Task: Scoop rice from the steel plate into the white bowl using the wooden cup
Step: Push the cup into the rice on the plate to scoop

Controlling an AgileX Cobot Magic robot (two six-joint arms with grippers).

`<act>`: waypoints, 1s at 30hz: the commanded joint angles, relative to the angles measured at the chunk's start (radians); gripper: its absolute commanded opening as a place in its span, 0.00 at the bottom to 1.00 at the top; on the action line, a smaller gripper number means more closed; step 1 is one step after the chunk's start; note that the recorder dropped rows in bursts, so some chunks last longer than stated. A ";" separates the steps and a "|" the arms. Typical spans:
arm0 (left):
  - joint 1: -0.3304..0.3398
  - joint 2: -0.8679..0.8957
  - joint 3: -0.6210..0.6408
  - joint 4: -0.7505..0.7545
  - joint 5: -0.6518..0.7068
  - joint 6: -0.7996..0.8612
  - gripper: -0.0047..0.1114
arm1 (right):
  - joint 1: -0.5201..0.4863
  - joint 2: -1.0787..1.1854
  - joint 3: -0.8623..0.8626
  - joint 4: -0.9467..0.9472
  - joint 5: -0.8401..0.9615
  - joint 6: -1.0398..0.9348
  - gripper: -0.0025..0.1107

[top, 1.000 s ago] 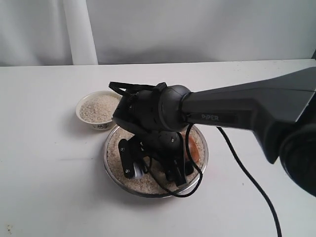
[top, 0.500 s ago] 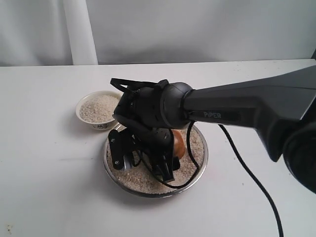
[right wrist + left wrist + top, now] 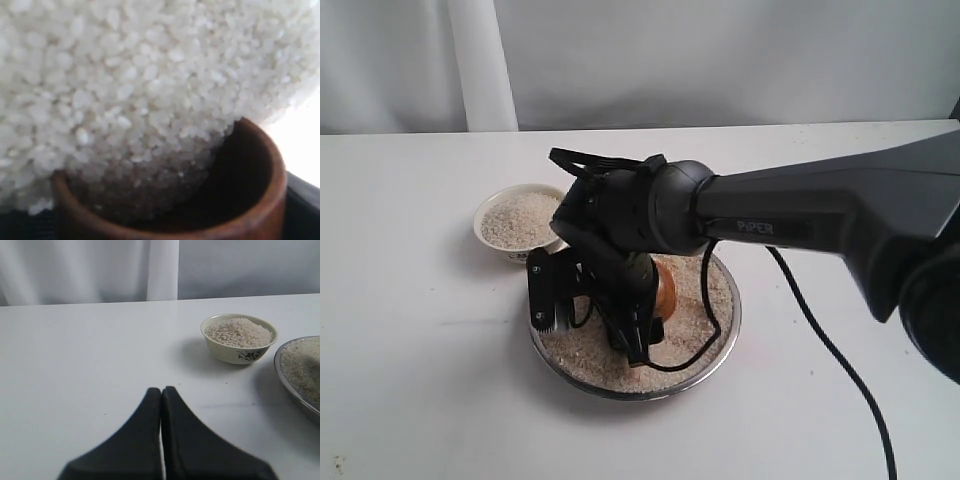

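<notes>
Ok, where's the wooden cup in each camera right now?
Exterior: the wooden cup is a brown sliver, mostly hidden behind the right arm, over the steel plate.
Left wrist: not in it.
Right wrist: along the bottom edge, with rice at its mouth.
Shared landmark: the plate's rice shows in all three views.

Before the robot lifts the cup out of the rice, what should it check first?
1. Mouth of the cup in the rice: ok.
2. The cup full: not ok, dark inside shows.
3. Room in the bowl: ok, rice below the rim.
4. The bowl upright beside the plate: ok.
5. The left gripper shut, away from the bowl: ok.
</notes>
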 commanded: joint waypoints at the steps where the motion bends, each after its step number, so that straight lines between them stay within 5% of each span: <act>1: -0.006 -0.003 0.002 0.000 -0.004 -0.004 0.04 | -0.036 0.043 0.018 0.103 -0.066 0.056 0.02; 15: -0.006 -0.003 0.002 0.000 -0.004 0.000 0.04 | -0.146 -0.016 0.037 0.367 -0.178 -0.021 0.02; 30: -0.006 -0.003 0.002 0.000 -0.004 -0.002 0.04 | -0.226 -0.194 0.418 0.473 -0.674 -0.045 0.02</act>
